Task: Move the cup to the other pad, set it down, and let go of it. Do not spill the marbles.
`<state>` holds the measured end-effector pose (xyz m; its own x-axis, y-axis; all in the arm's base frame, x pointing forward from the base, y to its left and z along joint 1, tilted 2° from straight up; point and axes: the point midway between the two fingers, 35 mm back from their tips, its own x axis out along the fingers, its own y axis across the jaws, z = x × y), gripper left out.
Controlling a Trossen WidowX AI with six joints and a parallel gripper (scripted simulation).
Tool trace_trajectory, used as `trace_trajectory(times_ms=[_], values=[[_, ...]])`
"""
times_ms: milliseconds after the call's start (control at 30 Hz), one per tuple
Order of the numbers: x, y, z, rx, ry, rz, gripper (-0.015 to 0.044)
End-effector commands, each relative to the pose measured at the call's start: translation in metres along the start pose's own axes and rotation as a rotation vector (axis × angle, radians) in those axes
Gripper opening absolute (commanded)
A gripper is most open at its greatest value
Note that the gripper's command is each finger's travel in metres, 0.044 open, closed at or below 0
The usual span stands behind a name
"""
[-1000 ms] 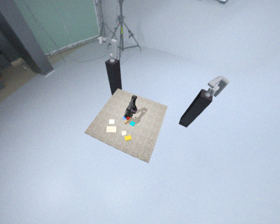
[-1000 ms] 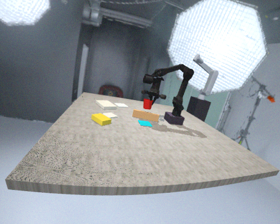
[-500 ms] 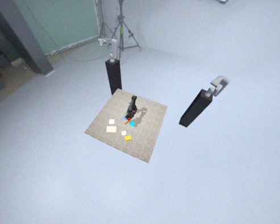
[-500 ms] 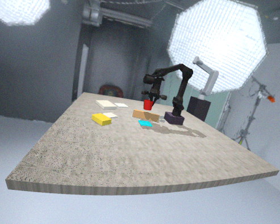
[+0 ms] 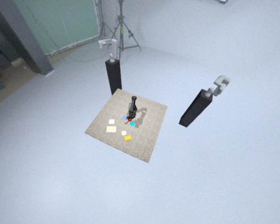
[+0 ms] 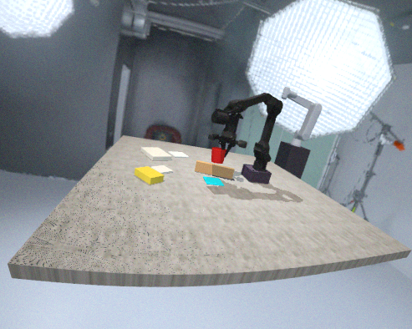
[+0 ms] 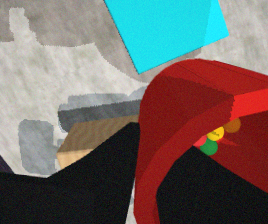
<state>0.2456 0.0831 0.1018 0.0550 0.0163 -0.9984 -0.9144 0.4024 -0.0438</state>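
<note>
gripper (image 6: 226,147) pinching red cup (image 6: 217,154) above tan block (image 6: 214,169), cyan pad (image 6: 213,180) beyond.

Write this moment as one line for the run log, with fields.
phase: carry | gripper: shut on red cup | cup: lifted above wooden block | marbles: inside cup | cyan pad: ahead, bare

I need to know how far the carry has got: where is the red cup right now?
The red cup is in the hand, held above the table over the tan wooden bar; in the wrist view the cyan pad lies just ahead of it.
</note>
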Motion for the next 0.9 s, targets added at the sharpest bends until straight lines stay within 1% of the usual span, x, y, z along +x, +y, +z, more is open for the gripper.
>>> trace_trajectory(times_ms=[0, 767, 867], values=[[-0.001, 0.002, 0.007, 0.001, 0.001, -0.003, 0.0000], [-0.003, 0.018, 0.055, 0.001, -0.003, -0.001, 0.0000], [-0.002, 0.018, 0.055, 0.001, -0.003, -0.001, 0.0000]])
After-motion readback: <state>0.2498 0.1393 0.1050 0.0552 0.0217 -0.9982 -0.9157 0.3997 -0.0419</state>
